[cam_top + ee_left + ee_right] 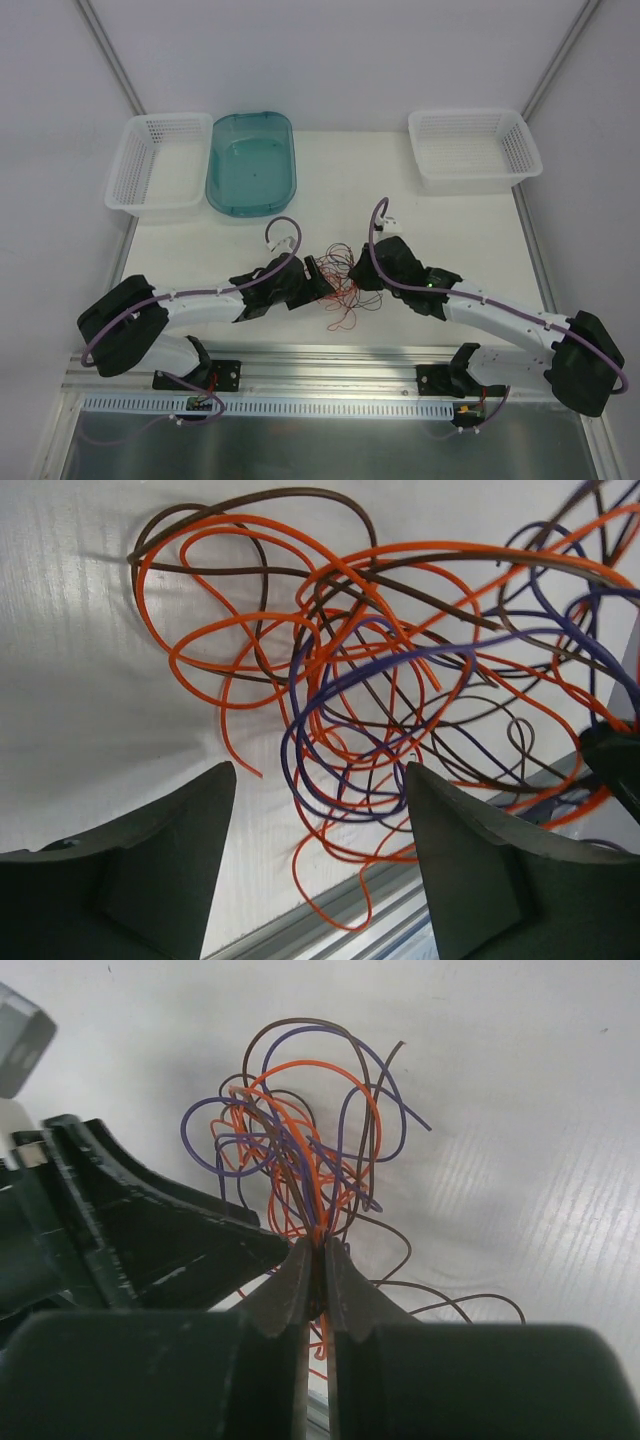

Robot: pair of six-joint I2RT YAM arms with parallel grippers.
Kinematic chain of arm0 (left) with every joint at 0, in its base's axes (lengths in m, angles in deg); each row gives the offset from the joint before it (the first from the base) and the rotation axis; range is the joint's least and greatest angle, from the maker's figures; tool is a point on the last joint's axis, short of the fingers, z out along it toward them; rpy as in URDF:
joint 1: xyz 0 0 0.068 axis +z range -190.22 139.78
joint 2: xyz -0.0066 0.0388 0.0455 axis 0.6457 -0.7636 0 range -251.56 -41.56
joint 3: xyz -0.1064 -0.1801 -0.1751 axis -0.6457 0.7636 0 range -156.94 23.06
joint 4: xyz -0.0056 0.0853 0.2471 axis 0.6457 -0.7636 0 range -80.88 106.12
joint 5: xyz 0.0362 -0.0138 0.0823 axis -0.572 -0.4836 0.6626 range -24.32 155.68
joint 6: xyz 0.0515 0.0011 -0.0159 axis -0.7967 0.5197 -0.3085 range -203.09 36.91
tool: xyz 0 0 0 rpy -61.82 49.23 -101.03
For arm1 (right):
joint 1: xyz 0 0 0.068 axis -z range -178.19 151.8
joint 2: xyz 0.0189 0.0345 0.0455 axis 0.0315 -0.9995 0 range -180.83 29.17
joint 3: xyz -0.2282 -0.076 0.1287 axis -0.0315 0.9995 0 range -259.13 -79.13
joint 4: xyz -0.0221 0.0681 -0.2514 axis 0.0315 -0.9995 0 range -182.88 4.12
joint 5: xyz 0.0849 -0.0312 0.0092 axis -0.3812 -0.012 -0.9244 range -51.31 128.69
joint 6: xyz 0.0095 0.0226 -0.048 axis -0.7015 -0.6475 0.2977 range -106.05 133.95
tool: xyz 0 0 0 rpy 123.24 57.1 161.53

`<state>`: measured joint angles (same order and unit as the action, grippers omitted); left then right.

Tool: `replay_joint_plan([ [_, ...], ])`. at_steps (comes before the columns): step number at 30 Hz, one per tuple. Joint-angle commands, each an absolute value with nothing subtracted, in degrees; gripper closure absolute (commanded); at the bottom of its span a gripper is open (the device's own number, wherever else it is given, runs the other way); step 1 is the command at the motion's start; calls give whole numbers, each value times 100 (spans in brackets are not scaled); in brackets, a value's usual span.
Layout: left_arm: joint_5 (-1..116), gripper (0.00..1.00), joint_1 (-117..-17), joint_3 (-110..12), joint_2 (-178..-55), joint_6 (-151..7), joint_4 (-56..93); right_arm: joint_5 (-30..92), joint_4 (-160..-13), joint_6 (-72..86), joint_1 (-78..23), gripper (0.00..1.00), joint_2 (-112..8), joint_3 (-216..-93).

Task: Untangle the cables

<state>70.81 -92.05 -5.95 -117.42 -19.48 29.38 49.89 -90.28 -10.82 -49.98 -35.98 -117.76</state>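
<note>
My right gripper (pixel 318 1245) was pinched almost closed on a bunch of the cables (pixel 300 1150), with orange, brown and purple loops fanning out beyond the fingertips. My left gripper (pixel 320 780) stood wide apart and gripped nothing. The cables lay on the table (pixel 90 680) just past its fingers. Seen from above they sat between both grippers, toward the near edge. Exactly which strands I held was too fine to tell.
</note>
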Motion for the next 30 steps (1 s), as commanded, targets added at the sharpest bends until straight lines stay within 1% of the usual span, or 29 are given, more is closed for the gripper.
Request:
replay_joint_plan([
  [1, 7262, 34, -9260, -814, -12110, -1692, 3457, 5003, -8614, -1320, -5075, 99, -3596, -11789],
  [2, 7280, 36, -9260, -814, -12163, -1673, 3519, 4994, -8475, -1329, -5101, 99, -3613, -11763],
  [5, 7411, 52, -9260, -858, -12330, -1682, 3659, 4994, -8456, -1391, -5172, 99, -3605, -11693],
  [6, 7516, 67, -9260, -867, -12374, -1708, 3668, 5002, -8456, -1417, -5172, 99, -3587, -11649],
  [10, 7771, 100, -9260, -832, -12216, -1910, 3511, 5203, -8753, -1400, -5181, 98, -3482, -11570],
  [16, 8553, 100, -9260, -797, -11312, -2753, 2615, 6274, -9729, -1259, -5172, 90, -3008, -11411],
  [17, 8824, 100, -9251, -788, -11171, -2867, 2318, 6416, -9870, -1198, -5172, 90, -2868, -11411],
  [22, 9196, 100, -9146, -937, -10389, -3799, 1508, 7294, -10749, -961, -5172, 82, -2621, -11578],
  [26, 9275, 100, -9119, -1191, -10037, -4353, 1006, 7490, -11092, -820, -5155, 73, -2541, -11788],
  [27, 9249, 100, -9119, -1227, -9958, -4598, 892, 7481, -11180, -741, -5154, 66, -2541, -11824],
  [28, 9136, 100, -9119, -1271, -9940, -4687, 804, 7385, -11172, -679, -5154, 63, -2533, -11868],
  [29, 9065, 100, -9119, -1367, -9931, -4775, 742, 7289, -11137, -566, -5154, 57, -2524, -11903],
  [30, 8934, 100, -9128, -1394, -9939, -4915, 690, 6879, -10928, -234, -5154, 53, -2506, -11912],
])
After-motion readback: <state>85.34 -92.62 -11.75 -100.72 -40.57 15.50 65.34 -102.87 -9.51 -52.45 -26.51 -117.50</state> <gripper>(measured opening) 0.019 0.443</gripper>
